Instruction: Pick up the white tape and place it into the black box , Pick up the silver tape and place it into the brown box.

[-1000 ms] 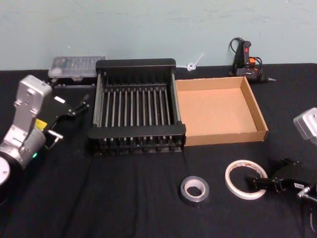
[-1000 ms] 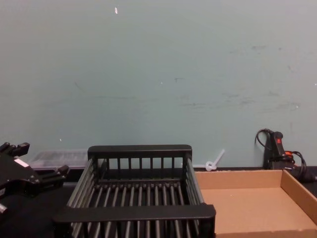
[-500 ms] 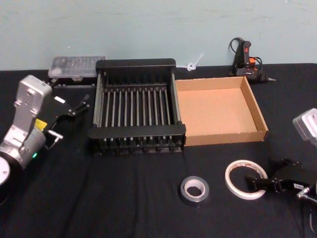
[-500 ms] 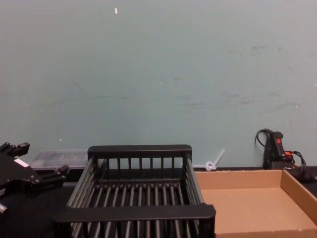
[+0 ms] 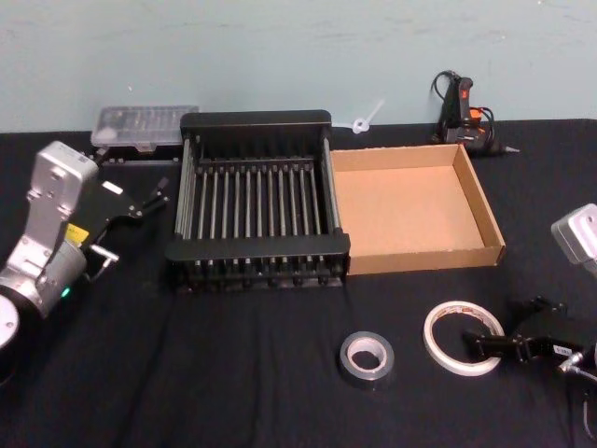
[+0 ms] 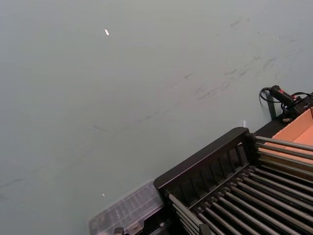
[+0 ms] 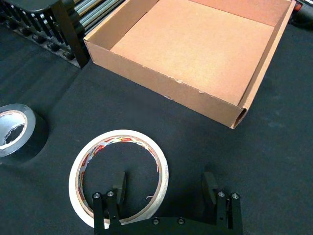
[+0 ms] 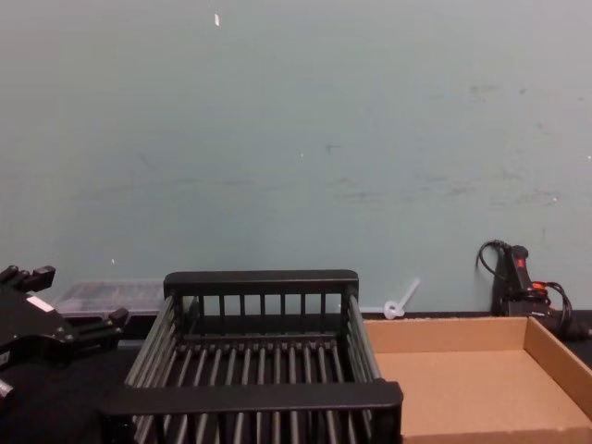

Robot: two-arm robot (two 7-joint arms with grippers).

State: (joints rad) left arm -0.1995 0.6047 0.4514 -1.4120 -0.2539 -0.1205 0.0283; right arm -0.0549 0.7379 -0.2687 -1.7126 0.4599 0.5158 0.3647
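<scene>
Right wrist view shows the right gripper (image 7: 165, 188) with its fingers (image 7: 120, 185) spread wide and holding nothing; one finger stands inside the ring of the white tape (image 7: 119, 178), the other outside it, so they straddle one wall of the roll; to do this well, I judge, it should sink until the pads bracket that wall fully, then close squarely so the flat roll does not tip or slide on the black table (image 5: 233, 373); the tape lies near the table's front edge toward the right corner, with the silver tape (image 5: 366, 358) just beside it; the brown box (image 5: 485, 229) and the black box (image 5: 256, 121) sit side by side nearer the back edge, both empty; the left gripper (image 5: 149, 201) waits near the left edge beside the black box, fingers apart, idle.
</scene>
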